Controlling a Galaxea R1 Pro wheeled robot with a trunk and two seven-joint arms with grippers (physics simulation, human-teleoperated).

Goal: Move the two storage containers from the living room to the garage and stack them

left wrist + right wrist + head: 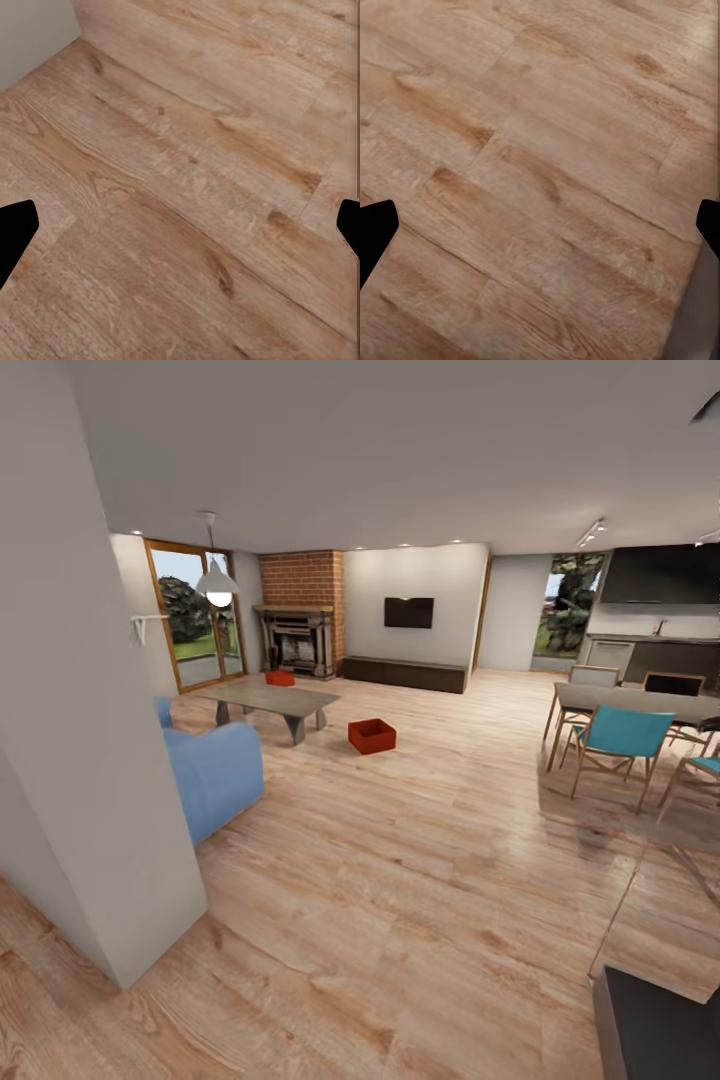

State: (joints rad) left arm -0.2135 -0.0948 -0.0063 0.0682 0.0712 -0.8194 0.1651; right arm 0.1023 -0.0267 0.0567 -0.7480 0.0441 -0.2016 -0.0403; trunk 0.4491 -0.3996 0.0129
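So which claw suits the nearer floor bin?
Too early to favour either: both claws are open over bare planks. The nearer container lies far ahead, roughly central; the other container sits behind the coffee table, leftward.

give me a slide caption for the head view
Living room ahead: one storage container on the plank floor, another behind the coffee table.

Wood-plank floor (420, 880), brick fireplace (300, 615), blue sofa (215, 770), grey walls.
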